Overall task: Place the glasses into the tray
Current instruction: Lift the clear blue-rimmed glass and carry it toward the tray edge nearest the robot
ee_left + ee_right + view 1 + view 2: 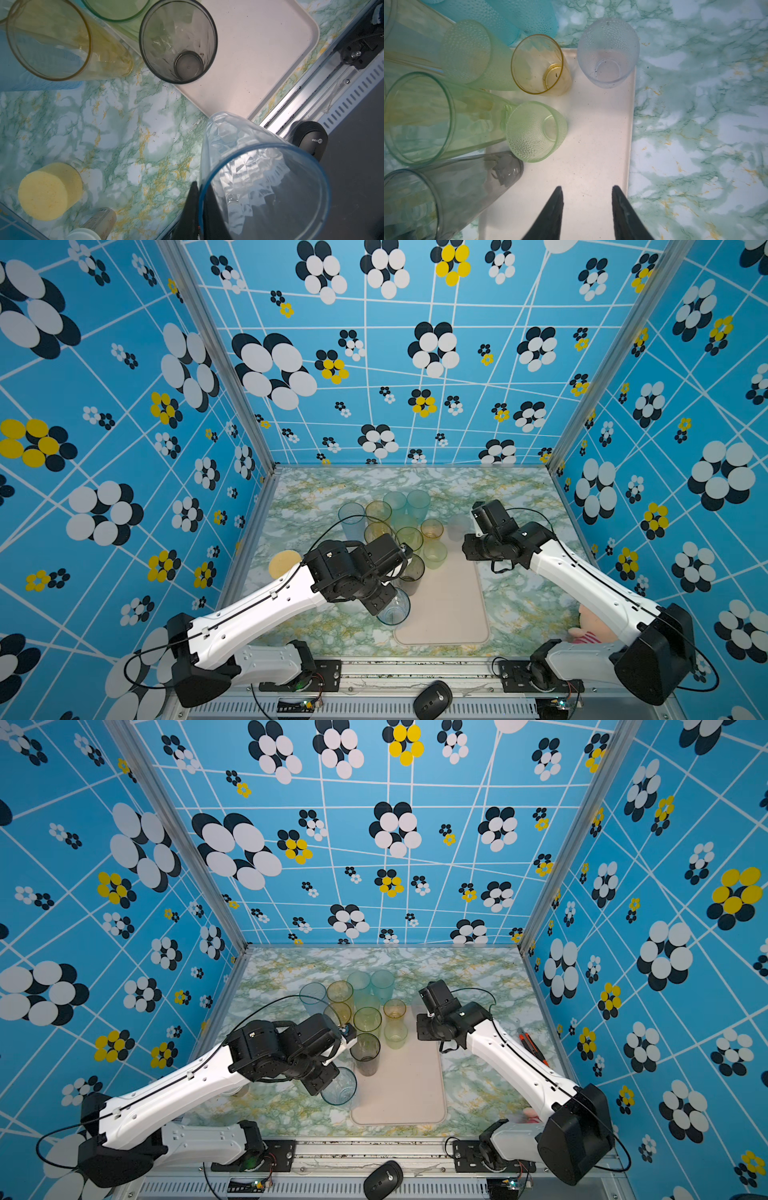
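1. The left gripper is pinched narrow on the rim of a faceted blue-tinted glass, one finger inside the wall and one outside.
2. That glass is at the left long edge of the tray, near its front corner. Whether its base touches the table cannot be told.
3. The right gripper hangs over the tray's right side. Its jaws are partly spread and hold nothing.
4. Standing upright on the far part of the tray are a grey glass at the left edge, a dotted green glass, a small amber glass and a clear dotted glass at the far right corner.
5. More glasses crowd the tray's far left end, teal, blue, amber and green. The teal pair stands on the table beyond the rim.
6. A yellow disc lies on the table left of the tray, well apart from it.
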You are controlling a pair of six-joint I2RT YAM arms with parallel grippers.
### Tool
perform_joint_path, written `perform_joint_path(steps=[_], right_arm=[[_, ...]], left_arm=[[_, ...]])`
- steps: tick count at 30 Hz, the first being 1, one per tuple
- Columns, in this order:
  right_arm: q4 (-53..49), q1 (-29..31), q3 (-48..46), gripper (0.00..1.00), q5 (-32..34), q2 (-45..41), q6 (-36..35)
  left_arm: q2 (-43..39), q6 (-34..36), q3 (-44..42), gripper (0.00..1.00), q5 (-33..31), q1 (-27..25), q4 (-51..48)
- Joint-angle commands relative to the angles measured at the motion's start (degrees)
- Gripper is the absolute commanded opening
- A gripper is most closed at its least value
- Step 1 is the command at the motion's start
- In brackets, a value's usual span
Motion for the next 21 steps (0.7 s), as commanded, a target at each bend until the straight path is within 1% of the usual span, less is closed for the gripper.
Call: perform_joint_path(steps=[1, 13, 21], right_arm=[[-0.5, 0.1, 1.7, 0.41, 1.1, 1.0, 0.3], [0.0, 0.0, 1.3, 0.41, 0.6, 0.6, 0.2], [0.0, 0.1, 1.2, 0.41, 0.7, 0.7, -0.4]], left_arm=[[1.3, -1.3, 1.5, 0.03, -0.1, -1.8, 2.0], [5.3, -1.6, 1.2, 0.03, -0.2, -4.4, 4.4], [8.0, -0.4, -0.5, 0.03, -2.4, -3.7, 8.0]])
